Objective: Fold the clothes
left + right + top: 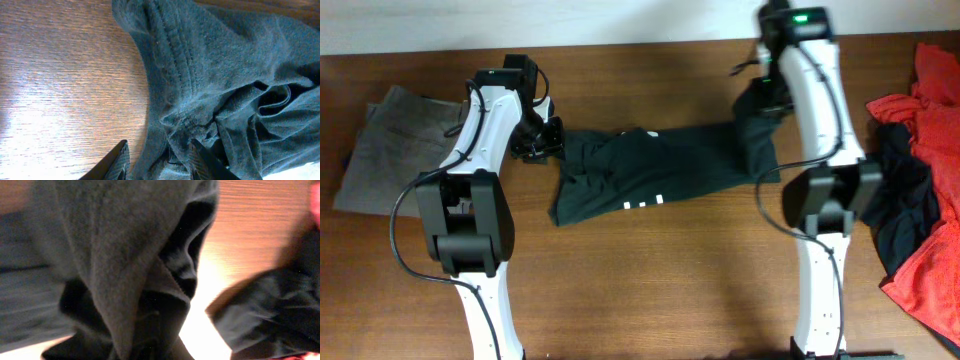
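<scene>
Only the right hand holds the black top (650,170), which lies stretched across the middle of the worktop (650,290). The left hand (540,140) hovers part open by its bunched left end, and the right hand (761,100) is clamped on its lifted right end. A red garment (935,250) and a plain black garment (910,195) lie heaped far right.

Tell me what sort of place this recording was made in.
Probably a robotics lab bench set up for laundry folding, not a home: two robot arms stand on a wooden table, a black top is stretched between them, and a red garment lies heaped at the right edge.
</scene>
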`<action>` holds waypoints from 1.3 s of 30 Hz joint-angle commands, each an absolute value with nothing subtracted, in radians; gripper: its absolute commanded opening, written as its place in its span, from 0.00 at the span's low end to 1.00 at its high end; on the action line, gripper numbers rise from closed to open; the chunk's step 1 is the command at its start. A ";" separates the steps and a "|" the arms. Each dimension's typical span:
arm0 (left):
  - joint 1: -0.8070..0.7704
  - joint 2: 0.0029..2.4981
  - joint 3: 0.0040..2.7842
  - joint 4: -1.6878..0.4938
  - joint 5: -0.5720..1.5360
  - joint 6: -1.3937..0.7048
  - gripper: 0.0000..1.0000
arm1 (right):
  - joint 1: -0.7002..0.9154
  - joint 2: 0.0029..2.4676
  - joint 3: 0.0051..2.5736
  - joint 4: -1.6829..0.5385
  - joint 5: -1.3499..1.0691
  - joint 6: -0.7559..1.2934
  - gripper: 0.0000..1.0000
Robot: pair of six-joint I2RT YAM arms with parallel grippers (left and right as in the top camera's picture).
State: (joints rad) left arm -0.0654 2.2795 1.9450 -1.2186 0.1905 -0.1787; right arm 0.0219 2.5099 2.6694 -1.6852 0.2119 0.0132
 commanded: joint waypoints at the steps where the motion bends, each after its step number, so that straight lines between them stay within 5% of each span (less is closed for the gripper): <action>1: -0.070 2.275 1.955 -1.219 0.186 -0.162 0.39 | -0.084 2.487 2.692 -1.661 0.248 -0.021 0.06; 13: -0.070 2.275 1.955 -1.219 0.186 -0.163 0.39 | -0.210 2.487 2.695 -1.597 0.208 -0.071 0.09; 39: -0.069 2.275 1.955 -1.220 0.186 -0.163 0.39 | 0.284 2.500 2.640 -1.650 0.091 -0.072 0.14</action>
State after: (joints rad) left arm -0.0654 2.2795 1.9450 -1.2186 0.1905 -0.1787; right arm 0.2573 2.5099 2.6595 -1.6558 0.0837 -0.0673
